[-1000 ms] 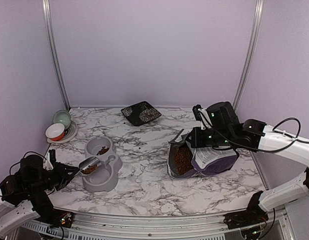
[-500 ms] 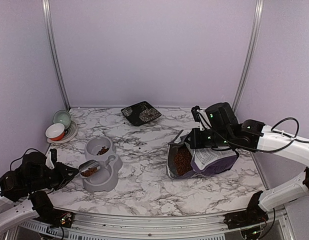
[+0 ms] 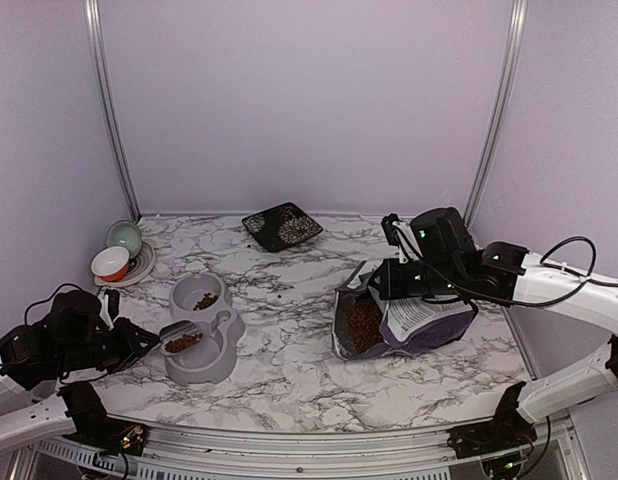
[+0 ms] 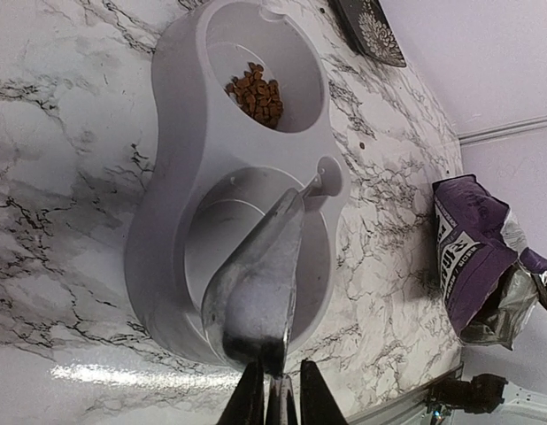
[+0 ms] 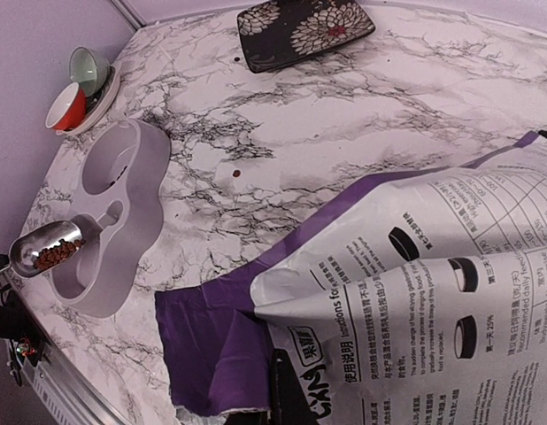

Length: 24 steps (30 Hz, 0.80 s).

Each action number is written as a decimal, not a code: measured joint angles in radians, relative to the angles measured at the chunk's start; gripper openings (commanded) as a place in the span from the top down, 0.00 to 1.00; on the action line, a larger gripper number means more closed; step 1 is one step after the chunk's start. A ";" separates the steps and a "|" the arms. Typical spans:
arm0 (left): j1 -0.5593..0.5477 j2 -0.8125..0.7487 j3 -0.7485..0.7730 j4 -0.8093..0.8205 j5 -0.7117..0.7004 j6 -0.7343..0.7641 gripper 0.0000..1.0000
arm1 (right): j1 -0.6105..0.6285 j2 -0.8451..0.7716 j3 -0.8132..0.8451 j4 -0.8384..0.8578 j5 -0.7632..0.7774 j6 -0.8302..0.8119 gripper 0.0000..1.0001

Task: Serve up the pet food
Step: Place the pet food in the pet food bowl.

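The pet food (image 3: 365, 322) sits in 3 places. 1 heap is inside the open purple-and-white puppy food bag (image 3: 434, 318). A small pile is in the far compartment of the grey double bowl (image 3: 227, 320). A third load is in the metal scoop (image 3: 179, 336).

The scoop hangs roughly level above the bowl's near compartment, its mouth pointing across the bowl. The left gripper (image 4: 275, 400) has its fingers clamped on the scoop's thin handle. From the left wrist only the scoop's shiny underside shows.

The bag slumps on the right of the marble table (image 3: 289, 370), well apart from the bowl, with its mouth turned toward the left. The right gripper (image 3: 387, 280) is pinched tight on the bag's upper edge, holding the mouth up.

1 loose pellet (image 5: 237, 173) lies on the table between bowl and bag.

A dark floral square plate (image 3: 282, 225) rests near the back wall. In the far-left corner, a green cup (image 3: 123, 236) and a red bowl (image 3: 112, 263) stand on a saucer.
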<state>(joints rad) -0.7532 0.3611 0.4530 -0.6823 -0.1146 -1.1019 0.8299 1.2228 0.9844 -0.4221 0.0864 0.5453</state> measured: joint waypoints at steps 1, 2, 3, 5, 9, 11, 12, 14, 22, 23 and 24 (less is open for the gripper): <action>0.000 0.010 0.005 0.000 0.000 0.005 1.00 | 0.000 0.000 0.000 0.001 -0.001 0.000 1.00; 0.000 0.018 0.008 0.000 0.000 0.008 1.00 | 0.000 0.000 0.000 0.001 -0.001 0.000 1.00; 0.000 0.026 0.010 0.000 0.000 0.011 1.00 | 0.000 -0.001 -0.001 0.002 -0.001 0.000 1.00; 0.000 0.037 0.010 0.000 0.000 0.016 1.00 | 0.000 -0.004 -0.002 0.002 0.000 0.000 1.00; 0.000 0.063 0.010 0.000 -0.002 0.026 1.00 | 0.000 -0.009 -0.006 0.004 0.000 0.000 1.00; 0.000 0.076 0.010 0.000 -0.003 0.030 1.00 | 0.000 -0.011 -0.009 0.004 0.001 0.000 1.00; 0.000 0.085 0.010 0.000 -0.004 0.033 1.00 | 0.000 -0.013 -0.010 0.004 0.001 0.000 1.00; 0.000 0.099 0.010 0.000 -0.008 0.037 1.00 | 0.000 -0.014 -0.014 0.005 0.000 0.000 1.00; 0.000 0.170 0.028 0.013 -0.015 0.058 1.00 | 0.000 -0.018 -0.021 0.010 0.000 0.000 1.00; 0.000 0.178 0.029 0.016 -0.017 0.062 1.00 | -0.001 -0.018 -0.022 0.010 0.000 0.000 1.00; 0.000 0.186 0.030 0.019 -0.018 0.064 1.00 | -0.002 -0.019 -0.023 0.010 0.000 0.000 1.00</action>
<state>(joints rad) -0.7532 0.5468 0.4831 -0.6632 -0.1326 -1.0374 0.8280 1.2041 0.9619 -0.4118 0.0864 0.5449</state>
